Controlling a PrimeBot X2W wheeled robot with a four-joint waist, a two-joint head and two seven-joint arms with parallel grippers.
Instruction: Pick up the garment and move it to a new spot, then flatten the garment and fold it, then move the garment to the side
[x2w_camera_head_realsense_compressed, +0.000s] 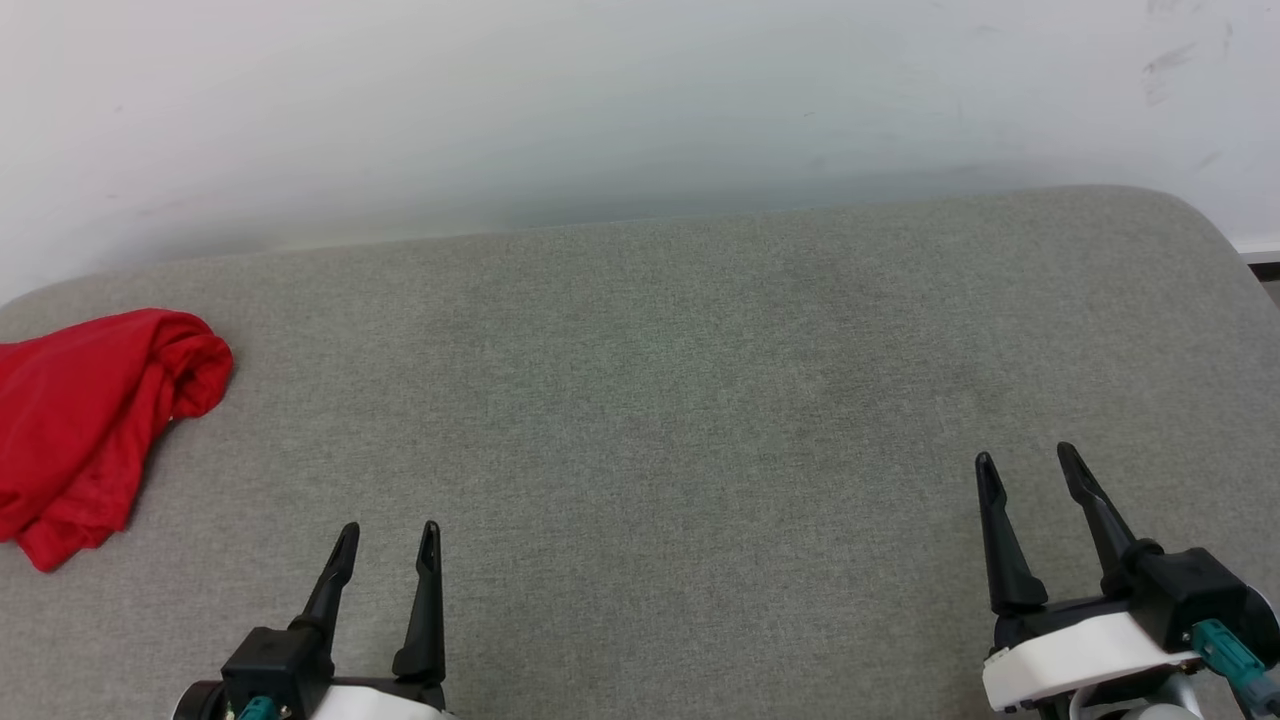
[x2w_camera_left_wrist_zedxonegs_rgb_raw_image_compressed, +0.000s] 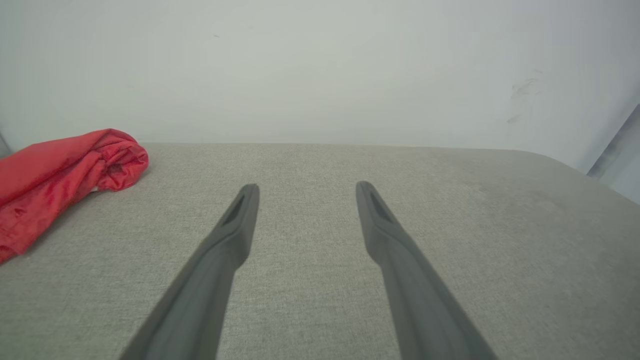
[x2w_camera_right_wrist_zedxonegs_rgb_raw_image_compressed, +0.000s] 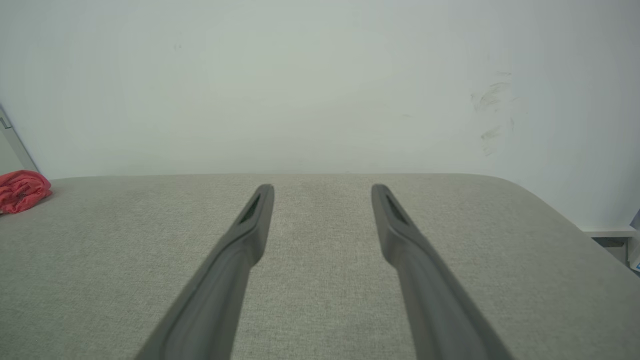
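Although the red thin-fabric garment (x2w_camera_head_realsense_compressed: 90, 420) lies at the left edge of the head view, it sits as a rumpled bundle on the grey woven padded surface (x2w_camera_head_realsense_compressed: 640, 400), neither flattened nor neatly folded. The left gripper (x2w_camera_head_realsense_compressed: 389, 530), lower left, and the right gripper (x2w_camera_head_realsense_compressed: 1026, 456), lower right, both stand with fingers spread apart, holding nothing, well clear of the cloth. On this evidence, pickup, flattening, folding and setting aside all appear outstanding.

left claw (x2w_camera_head_realsense_compressed: 390, 527): low at left in the head view, two dark fingers spread wide, pointing up, gripping nothing | right claw (x2w_camera_head_realsense_compressed: 1027, 453): low at right, fingers spread wide, leaning slightly leftward, gripping nothing, tips higher than the left's
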